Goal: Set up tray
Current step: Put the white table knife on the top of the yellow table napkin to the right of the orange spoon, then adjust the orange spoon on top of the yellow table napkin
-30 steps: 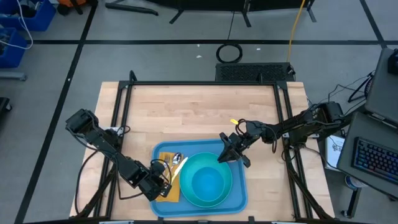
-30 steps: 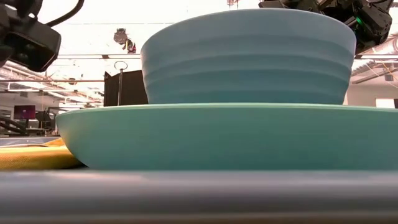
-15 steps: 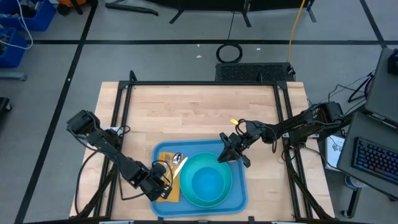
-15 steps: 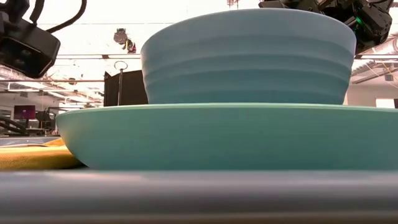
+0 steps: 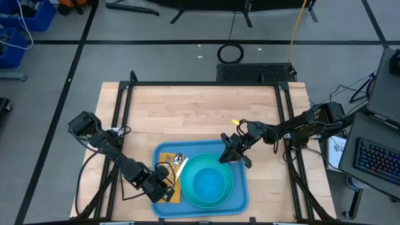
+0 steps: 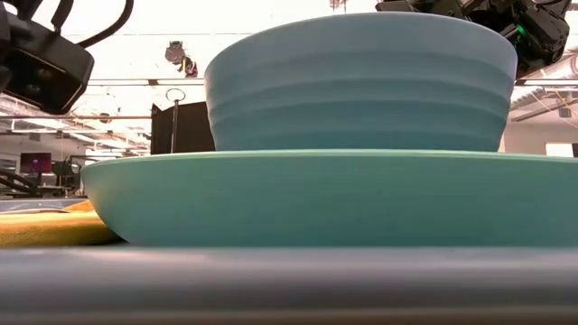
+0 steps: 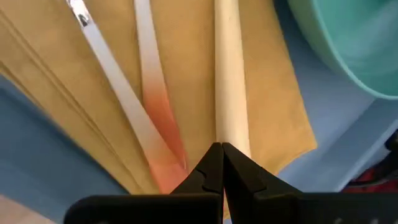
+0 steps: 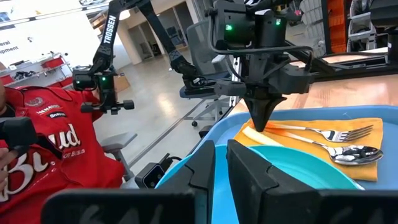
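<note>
The blue tray (image 5: 241, 200) lies at the table's near edge. On it a turquoise plate (image 6: 334, 199) carries a turquoise bowl (image 5: 209, 181). Left of the plate a yellow napkin (image 7: 273, 81) bears a fork (image 8: 323, 132), a spoon (image 8: 348, 152) and a cream handle (image 7: 230, 81). My left gripper (image 7: 221, 148) is shut, with its tip at that handle's near end. My right gripper (image 8: 221, 162) hovers above the plate's far right rim, its fingers nearly together. My left gripper sets its shut fingertips (image 7: 211, 163) against the near end of the cream handle (image 7: 231, 134), slanting down from above and in line with it. The handle lies flat on the napkin. My right gripper has nothing in the narrow gap between its fingers. They come in level from the table's right, and the bowl stands upright on the plate.
Bare wooden tabletop (image 5: 200, 112) stretches beyond the tray to the far edge. A dark frame (image 5: 125, 106) runs along the table's sides. A person in a red shirt (image 8: 56, 155) sits beyond the table's near edge.
My left gripper has tipped a little in place over the napkin, staying shut. My right gripper, the bowl and the plate have kept still.
</note>
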